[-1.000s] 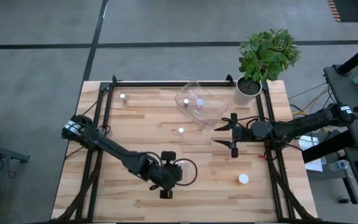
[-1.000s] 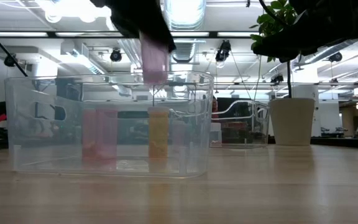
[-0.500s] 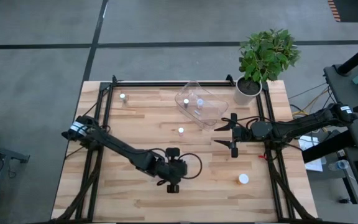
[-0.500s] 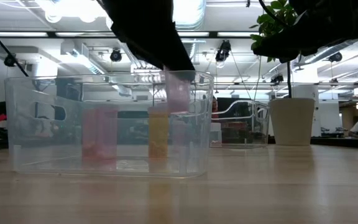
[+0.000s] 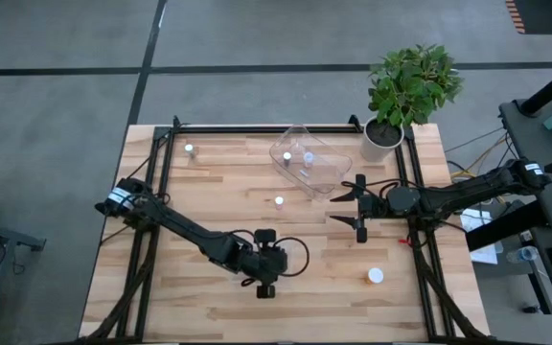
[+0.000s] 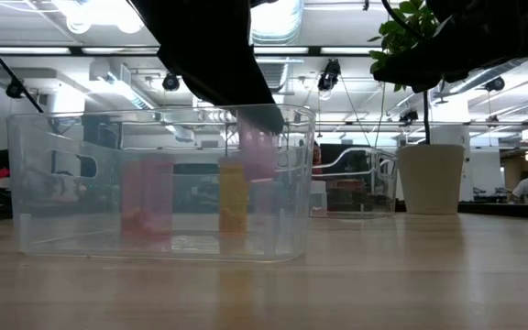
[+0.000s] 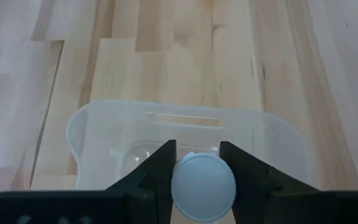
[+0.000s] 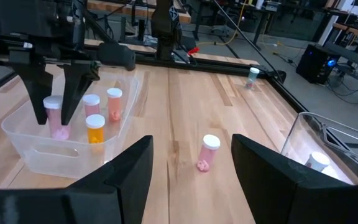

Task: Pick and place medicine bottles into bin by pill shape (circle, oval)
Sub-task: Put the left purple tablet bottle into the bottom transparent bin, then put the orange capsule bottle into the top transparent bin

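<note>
My left gripper (image 5: 264, 278) hangs over a clear bin (image 6: 81, 234) near the table's front edge. It is shut on a pinkish, white-capped medicine bottle (image 8: 53, 119) inside the bin's walls. Two pinkish bottles (image 8: 92, 106) and an orange one (image 8: 95, 129) stand on the bin's floor. My right gripper (image 5: 339, 209) is open and empty toward the table's right. A pinkish bottle (image 8: 207, 153) stands on the table in front of it. More bottles stand at the far left (image 5: 189, 149) and the near right (image 5: 376, 276). My left gripper pinches the bottle between its two fingers at the white cap (image 7: 202, 185), one finger (image 8: 39, 93) on each side. The fingers come from above, pointing down. The bottle hangs upright below them, inside the bin and above its floor (image 6: 259, 151).
A second clear bin (image 5: 326, 172), tilted, sits at the far middle with two bottles (image 5: 287, 156) in it. A potted plant (image 5: 405, 91) stands at the far right corner. Black frame rails (image 5: 257, 129) run along the table's edges.
My left gripper has gone toward the table's right edge and down, carrying the pinkish bottle from above the bin's rim to inside its walls. The bottle has stayed upright in the hold.
</note>
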